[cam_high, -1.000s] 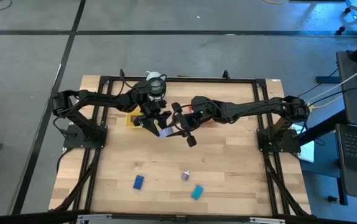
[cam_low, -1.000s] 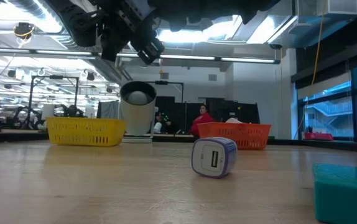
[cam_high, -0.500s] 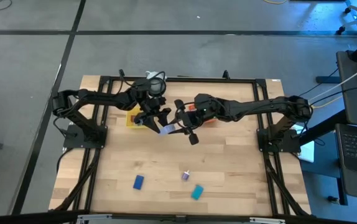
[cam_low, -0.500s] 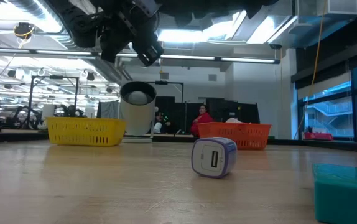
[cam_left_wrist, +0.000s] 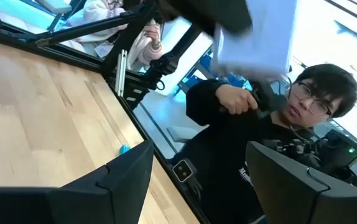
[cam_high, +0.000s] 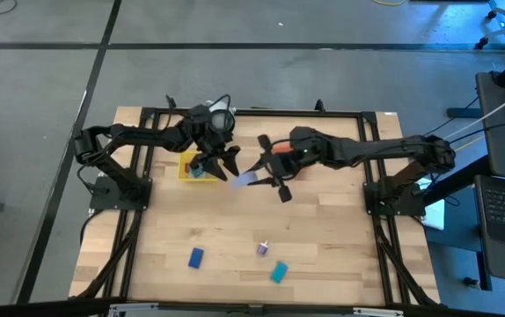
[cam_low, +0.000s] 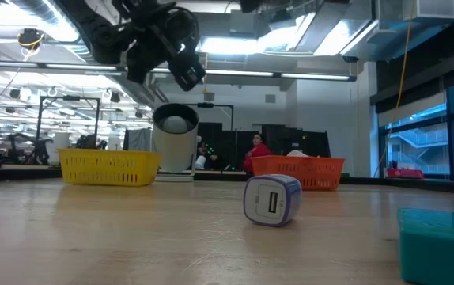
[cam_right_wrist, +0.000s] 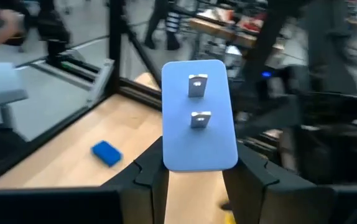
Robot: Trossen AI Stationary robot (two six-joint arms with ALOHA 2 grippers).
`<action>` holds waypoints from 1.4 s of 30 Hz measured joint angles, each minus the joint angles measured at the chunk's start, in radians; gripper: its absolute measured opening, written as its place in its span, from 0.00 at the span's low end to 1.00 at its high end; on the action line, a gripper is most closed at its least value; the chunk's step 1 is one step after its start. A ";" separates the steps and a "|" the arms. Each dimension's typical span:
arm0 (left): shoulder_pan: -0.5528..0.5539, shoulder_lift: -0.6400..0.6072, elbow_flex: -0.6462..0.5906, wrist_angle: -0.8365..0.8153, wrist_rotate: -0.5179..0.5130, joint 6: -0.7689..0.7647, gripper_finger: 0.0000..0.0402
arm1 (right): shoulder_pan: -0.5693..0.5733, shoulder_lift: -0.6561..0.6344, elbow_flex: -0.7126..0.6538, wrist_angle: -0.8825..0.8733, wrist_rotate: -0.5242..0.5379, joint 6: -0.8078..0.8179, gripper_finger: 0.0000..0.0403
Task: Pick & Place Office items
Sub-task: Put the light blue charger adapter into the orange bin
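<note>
A: The pale blue flat rectangular plug adapter with two metal prongs [cam_right_wrist: 199, 115] is up in the air over the back middle of the wooden table [cam_high: 323, 246], between the two arms. Your right gripper [cam_right_wrist: 197, 171] is clenched on its lower edge, prongs facing the wrist camera.

B: Left side?

A: Your left gripper [cam_high: 220, 164] has its fingers spread wide, grasping nothing, just beside the shallow yellow plastic basket tray [cam_high: 187, 167]. From its wrist view the adapter shows apart from it, not touching.

B: So which step?

A: Looks like a carry with the right arm holding; you've got the piece airborne, not placed. The red-orange basket tray [cam_low: 300, 172] sits right by the right arm, mostly hidden from above.

B: Next move?

A: Probably bring it over a tray and lower before letting go; which tray, I can't tell. Grip is only on the edge, so keep it level.

B: What's left?

A: A blue block [cam_high: 196, 257], a small purple-white cube charger [cam_high: 262, 249] and a teal block [cam_high: 278, 272] lie near the front edge, well apart from both grippers.
</note>
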State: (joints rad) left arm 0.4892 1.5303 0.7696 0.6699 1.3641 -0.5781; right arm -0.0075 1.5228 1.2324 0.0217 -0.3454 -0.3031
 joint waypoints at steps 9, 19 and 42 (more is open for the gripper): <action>0.034 -0.085 0.000 0.007 0.046 0.041 0.63 | -0.047 -0.100 0.000 -0.221 0.107 0.030 0.30; 0.173 -0.495 -0.063 0.007 -0.146 0.144 0.63 | -0.159 -0.324 -0.002 -0.430 0.156 0.063 0.30; 0.146 -1.078 -0.356 -0.557 -0.690 0.276 0.63 | -0.324 -0.674 -0.676 -0.190 0.169 0.378 0.30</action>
State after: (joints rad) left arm 0.6357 0.4522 0.4141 0.1133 0.6736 -0.3022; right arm -0.3317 0.8486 0.5564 -0.1681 -0.1763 0.0747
